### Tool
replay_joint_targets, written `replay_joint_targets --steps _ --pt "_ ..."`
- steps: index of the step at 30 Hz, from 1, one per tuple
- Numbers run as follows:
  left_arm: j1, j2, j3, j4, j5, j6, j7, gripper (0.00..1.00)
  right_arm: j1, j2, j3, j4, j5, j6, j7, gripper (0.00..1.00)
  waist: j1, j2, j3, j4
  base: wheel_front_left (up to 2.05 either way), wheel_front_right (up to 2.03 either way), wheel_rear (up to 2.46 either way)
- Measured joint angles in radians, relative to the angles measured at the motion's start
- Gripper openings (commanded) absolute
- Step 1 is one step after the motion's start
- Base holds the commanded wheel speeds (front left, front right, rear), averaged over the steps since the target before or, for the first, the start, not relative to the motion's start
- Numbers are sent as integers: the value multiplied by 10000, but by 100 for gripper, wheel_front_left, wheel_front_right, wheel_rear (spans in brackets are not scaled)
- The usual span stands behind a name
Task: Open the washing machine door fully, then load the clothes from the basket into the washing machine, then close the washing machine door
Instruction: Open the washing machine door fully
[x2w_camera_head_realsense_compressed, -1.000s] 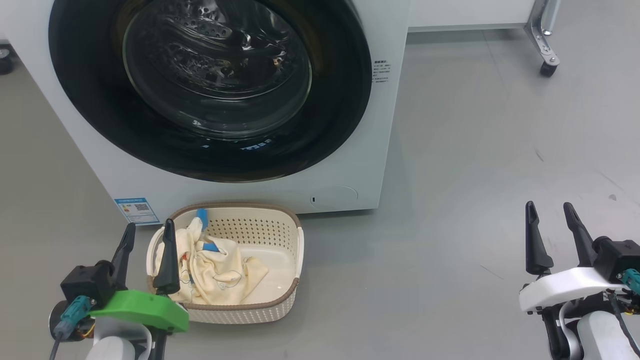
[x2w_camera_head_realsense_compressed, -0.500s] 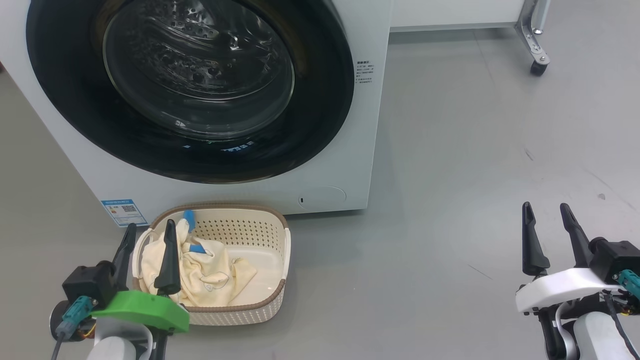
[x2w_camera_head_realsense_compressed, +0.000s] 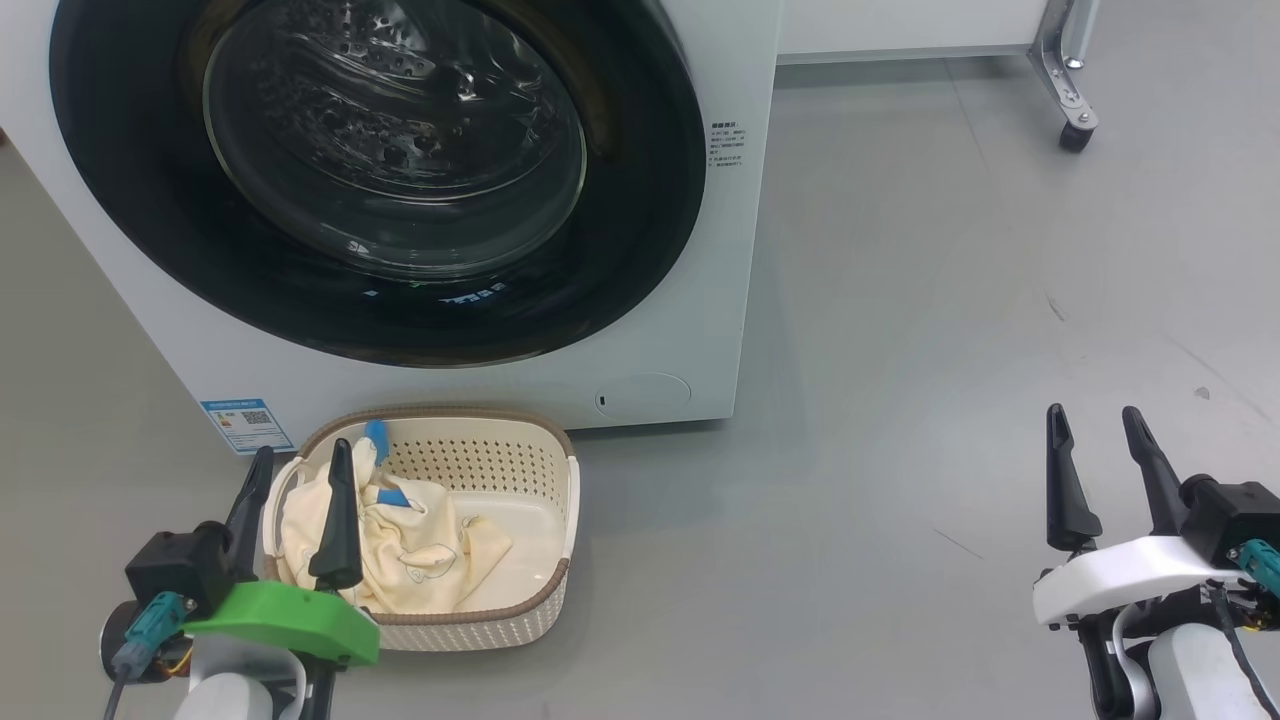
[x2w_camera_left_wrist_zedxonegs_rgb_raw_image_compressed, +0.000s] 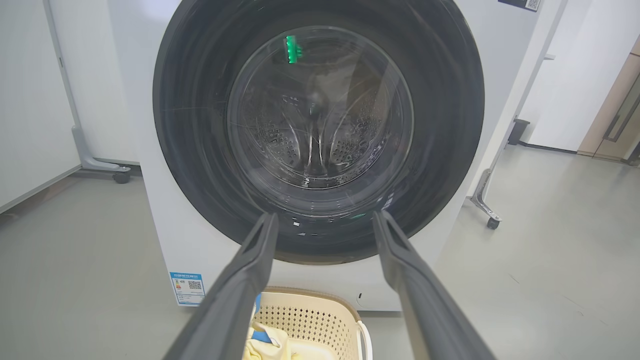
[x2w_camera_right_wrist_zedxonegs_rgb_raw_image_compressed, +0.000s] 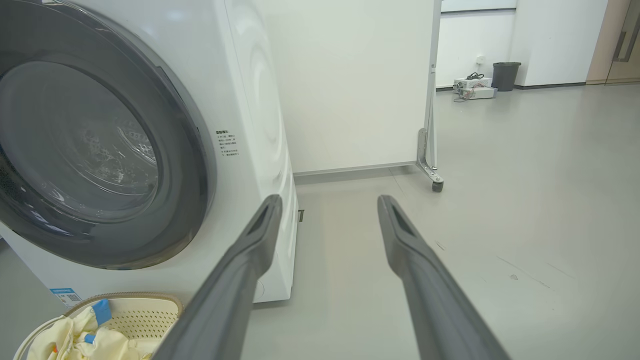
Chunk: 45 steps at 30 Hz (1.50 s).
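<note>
Left gripper (x2w_camera_head_realsense_compressed: 301, 447): 2 long dark fingers (x2w_camera_head_realsense_compressed: 338, 520) tapering to narrow tips, seated in a bright green wrist cover (x2w_camera_head_realsense_compressed: 285, 618). Black block (x2w_camera_head_realsense_compressed: 175, 563) alongside, fitted with a teal connector (x2w_camera_head_realsense_compressed: 150, 617) and a grey cable.

Right gripper (x2w_camera_head_realsense_compressed: 1092, 410): 2 matching fingers, white wrist cover (x2w_camera_head_realsense_compressed: 1135, 575), second black block (x2w_camera_head_realsense_compressed: 1235, 512), second teal connector (x2w_camera_head_realsense_compressed: 1262, 556), black cable.

Forearms (x2w_camera_head_realsense_compressed: 225, 700) pale grey-white. Wrist views show a recessed slot near each fingertip.

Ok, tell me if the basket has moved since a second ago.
No. The basket keeps its place beside the blue label; the head camera shifted.
</note>
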<state>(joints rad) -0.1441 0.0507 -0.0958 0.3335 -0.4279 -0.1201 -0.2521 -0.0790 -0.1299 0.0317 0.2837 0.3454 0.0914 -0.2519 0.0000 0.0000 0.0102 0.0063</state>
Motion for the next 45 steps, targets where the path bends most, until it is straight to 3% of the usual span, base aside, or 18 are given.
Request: replay_joint_targets --steps 1,2,3,25,29,31,36,45 --pt "0 0 4 -2 0 0 0 100 0 4 0 0 -21 2 0 84 0 0 -1 0 0 0 0" --pt "0 -2 8 -2 0 0 0 100 0 6 0 0 -21 27 0 23 0 0 -1 0 0 0 0" --pt "0 -2 12 -2 0 -2 0 100 0 6 0 -2 -23 38 0 0 0 0 -1 1 0 0 0" --pt "-2 -10 69 -130 203 -10 0 100 -1 98 23 54 21 213 0 0 0 0 102 25 0 0 0" --pt "-28 -21 36 -221 251 -12 0 100 -3 1078 -748 249 2840 249 4 0 0 0 215 68 0 0 0" --pt "-61 -25 29 -247 263 -12 0 100 -64 1264 -1055 314 4418 305 190 0 0 0 296 101 0 0 0" --pt "-193 -29 -2 -303 276 -12 0 100 -616 1154 -1643 318 6801 305 945 0 0 0 477 178 0 0 0" --pt "-547 -50 -134 -683 276 -13 0 100 -1993 907 -1772 374 11099 305 2786 0 0 0 1092 387 0 0 0"
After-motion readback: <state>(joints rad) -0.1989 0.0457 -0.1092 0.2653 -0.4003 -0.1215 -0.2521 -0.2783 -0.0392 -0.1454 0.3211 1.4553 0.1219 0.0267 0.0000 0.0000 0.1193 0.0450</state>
